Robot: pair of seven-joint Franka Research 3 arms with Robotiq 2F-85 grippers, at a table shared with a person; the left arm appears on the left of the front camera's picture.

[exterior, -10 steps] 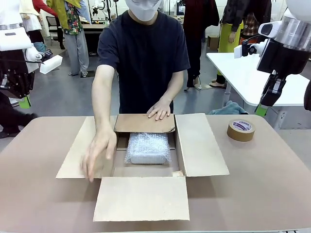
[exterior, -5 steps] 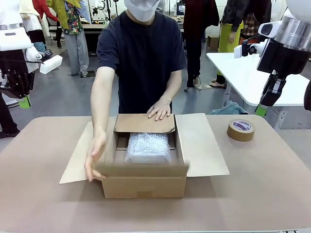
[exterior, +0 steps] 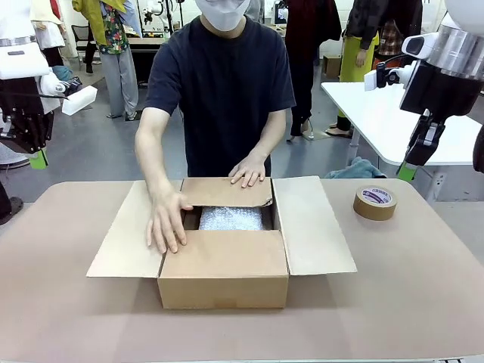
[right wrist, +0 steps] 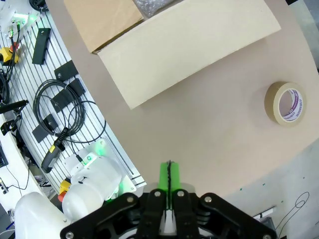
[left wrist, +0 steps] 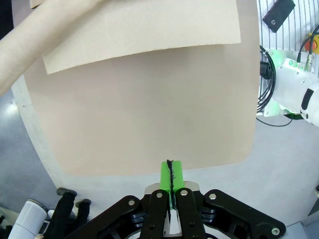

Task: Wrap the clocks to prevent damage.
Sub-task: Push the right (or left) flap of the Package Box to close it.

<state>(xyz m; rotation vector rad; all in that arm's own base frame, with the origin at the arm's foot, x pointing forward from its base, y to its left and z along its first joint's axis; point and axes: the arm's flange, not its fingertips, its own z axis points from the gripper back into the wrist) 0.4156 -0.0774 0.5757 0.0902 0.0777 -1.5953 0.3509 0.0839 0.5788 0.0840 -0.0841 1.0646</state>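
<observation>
An open cardboard box [exterior: 224, 280] stands mid-table. Inside lies a bubble-wrapped bundle [exterior: 231, 218], a corner of it also in the right wrist view [right wrist: 152, 6]; the clocks themselves are hidden. The near flap [exterior: 225, 252] is folded over the box, with the person's hand [exterior: 168, 218] flat on its left end. Their other hand [exterior: 248, 171] rests on the far flap. My left gripper [exterior: 37, 158] hangs shut above the table's far left corner, pads together [left wrist: 170, 173]. My right gripper [exterior: 408, 171] hangs shut at the far right, nothing in it [right wrist: 169, 174].
A roll of brown tape [exterior: 375, 203] lies on the table to the right of the box, and again in the right wrist view [right wrist: 285, 103]. The box's side flaps [exterior: 311, 224] lie spread outward. A white table [exterior: 378, 113] stands behind on the right.
The person lifted the near flap from where it stuck outward and folded it over the box, then put a hand on it. Neither arm moved.
</observation>
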